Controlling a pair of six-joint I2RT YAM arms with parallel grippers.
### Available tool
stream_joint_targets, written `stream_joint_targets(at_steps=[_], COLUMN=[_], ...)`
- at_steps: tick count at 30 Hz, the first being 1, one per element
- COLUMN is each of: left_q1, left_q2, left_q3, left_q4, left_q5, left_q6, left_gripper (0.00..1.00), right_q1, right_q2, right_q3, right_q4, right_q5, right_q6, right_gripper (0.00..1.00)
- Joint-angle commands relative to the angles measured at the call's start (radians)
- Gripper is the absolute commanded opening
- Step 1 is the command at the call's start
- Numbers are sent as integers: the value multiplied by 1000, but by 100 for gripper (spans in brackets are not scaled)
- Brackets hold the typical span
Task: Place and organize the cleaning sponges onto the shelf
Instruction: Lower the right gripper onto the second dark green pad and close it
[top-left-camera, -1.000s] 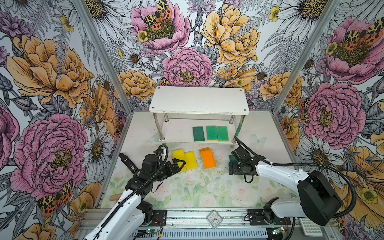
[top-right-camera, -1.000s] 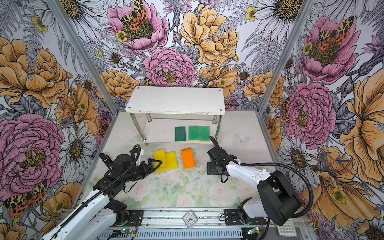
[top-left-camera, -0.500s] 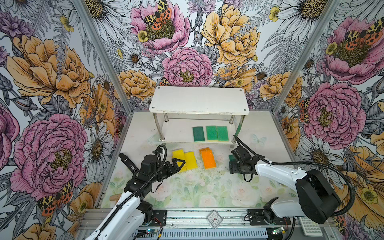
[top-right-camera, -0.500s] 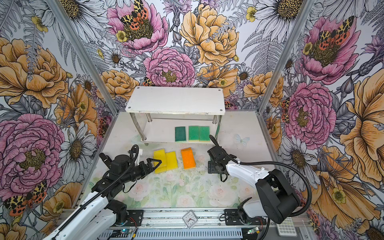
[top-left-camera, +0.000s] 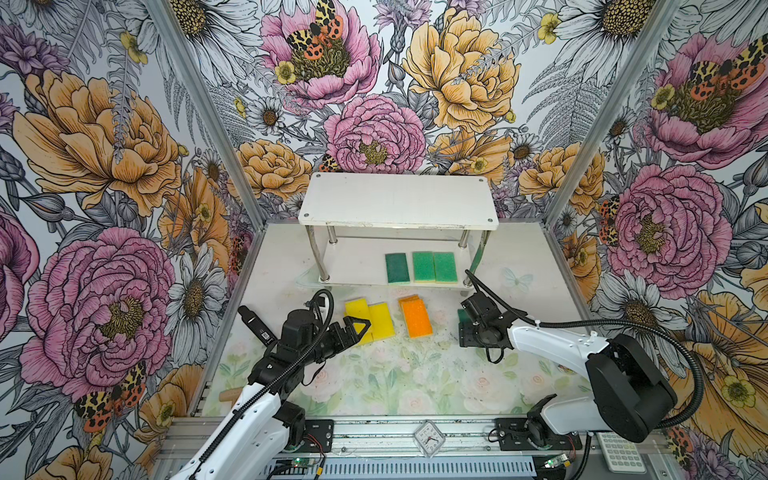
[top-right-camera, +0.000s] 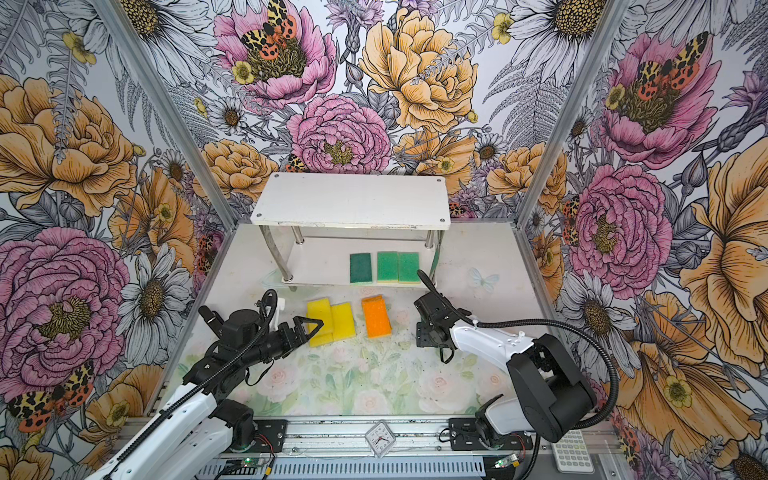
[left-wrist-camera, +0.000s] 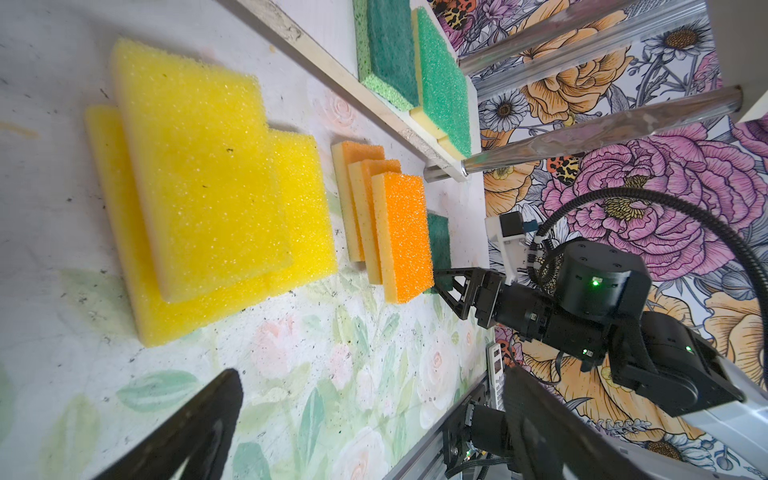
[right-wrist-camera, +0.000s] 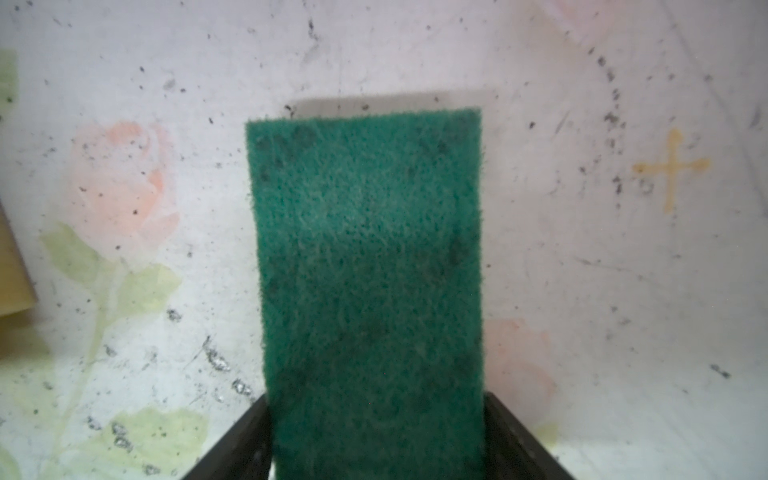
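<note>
While the jaws of the left arm (top-left-camera: 249, 411) hang spread wide and empty just beside the overlapping yellow sponges (top-left-camera: 370, 320), those of the right arm (top-left-camera: 552, 345) press against both long edges of a dark green sponge (right-wrist-camera: 370, 270). That sponge lies flat on the rose-printed worktop (top-left-camera: 374, 382) and looks narrower between the jaws than at its far end. Between the yellows and the gripped sponge, three orange sponges (left-wrist-camera: 405, 237) with pale underlayers lie fanned one over another. The shelf (top-left-camera: 399, 199) stands at the back. Its lower board carries a second dark green sponge (top-left-camera: 397, 268) and, near it, two lighter green sponges (top-left-camera: 424, 267) touching side by side. An orange cross (right-wrist-camera: 671, 170) is drawn on the worktop near the gripped sponge. On the front rail, a small clock (top-left-camera: 429, 437) and a keypad (top-left-camera: 622, 453) bear markings too small to read.
</note>
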Motion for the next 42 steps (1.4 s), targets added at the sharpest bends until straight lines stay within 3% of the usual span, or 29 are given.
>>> stream_joint_targets(at_steps=[1, 27, 42], left_q1=[7, 9, 9], left_q2=[-13, -10, -6], left_q3=[11, 12, 11], left_q4=[-2, -11, -10], left_q5=[-24, -35, -37], left_q6=[-12, -10, -11], left_gripper=[99, 99, 99], right_q1=[-4, -5, -4], right_q2=[8, -46, -3], right_q3=[18, 23, 19], right_q4=[29, 35, 56], right_q5=[-1, -8, -24], right_q6=[-6, -4, -1], right_gripper=[74, 67, 66])
